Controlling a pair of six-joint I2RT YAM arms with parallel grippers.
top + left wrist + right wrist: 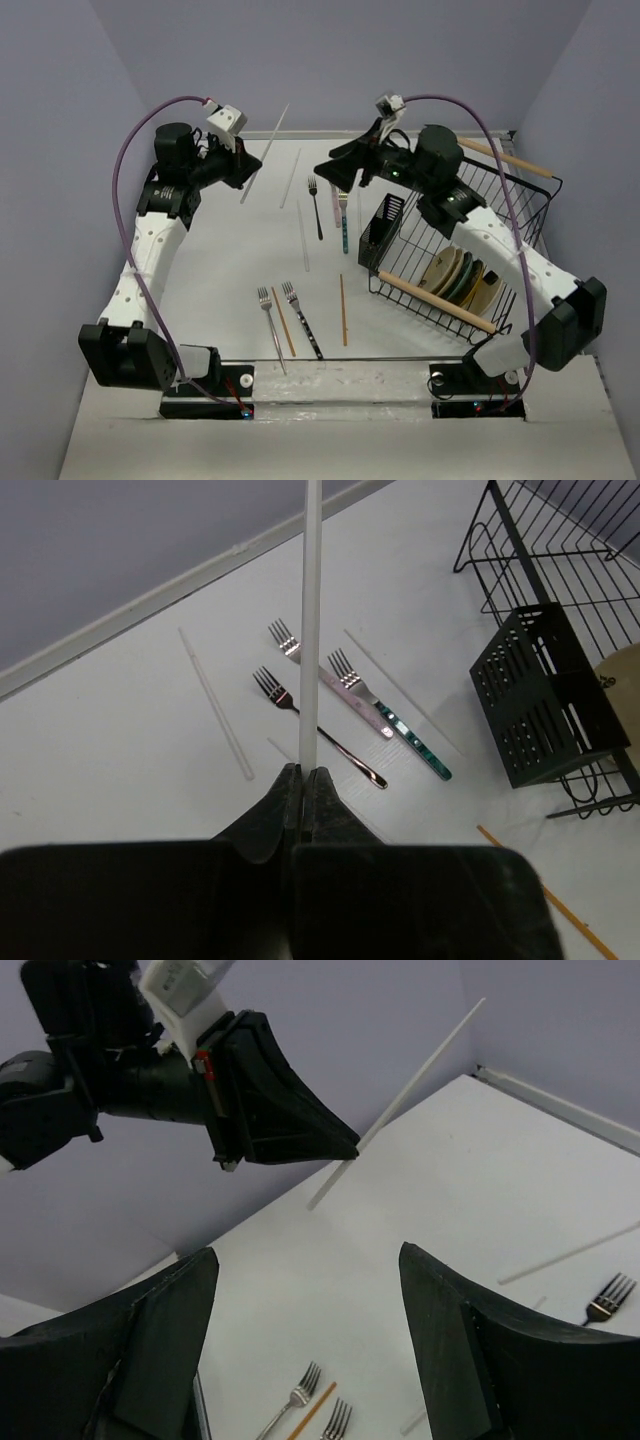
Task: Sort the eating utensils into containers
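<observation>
My left gripper [303, 775] is shut on a pale white chopstick [311, 630] and holds it above the table at the back left [243, 170]; the stick [268, 150] points toward the back wall. My right gripper [335, 176] is open and empty, raised over the black-handled fork [317, 208], pink fork [345, 695] and teal fork [344, 228]. Its jaws stand wide apart [305, 1290]. The small black slotted cutlery holder [385, 232] hangs on the rack's left side [545, 695]. Three more white chopsticks [291, 178] [302, 238] lie on the table.
A big black wire rack [505, 205] with wooden handles holds plates [460, 280] on the right. Near the front lie a silver fork [268, 322], a dark-handled fork [301, 320] and two brown chopsticks [283, 322] [343, 310]. Walls close the back and both sides.
</observation>
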